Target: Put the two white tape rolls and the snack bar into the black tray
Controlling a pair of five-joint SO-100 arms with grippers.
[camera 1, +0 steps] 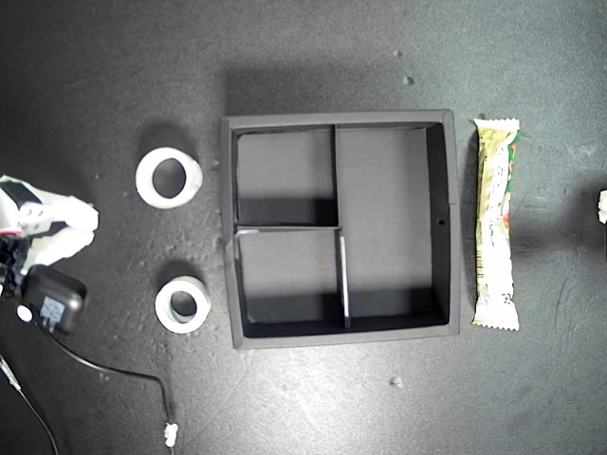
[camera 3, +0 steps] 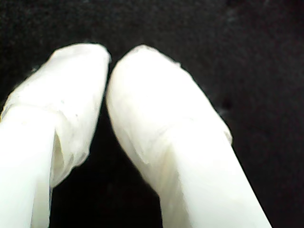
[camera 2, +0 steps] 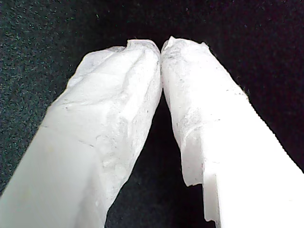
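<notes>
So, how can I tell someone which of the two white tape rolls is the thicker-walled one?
Find the square black tray in the middle of the exterior view. Two white rings lie just off its side toward the exterior view's left, on the dark surface. The thicker-walled tape roll is the one nearer the view's top, beside the tray's upper part; its hole is larger than that of the smaller tape roll below it.

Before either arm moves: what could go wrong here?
The loose cable trails near the lower tape roll; an arm sweeping there may snag it. The snack bar looks about as long as the black tray, so it could bridge a wall instead of dropping into the long compartment.
</notes>
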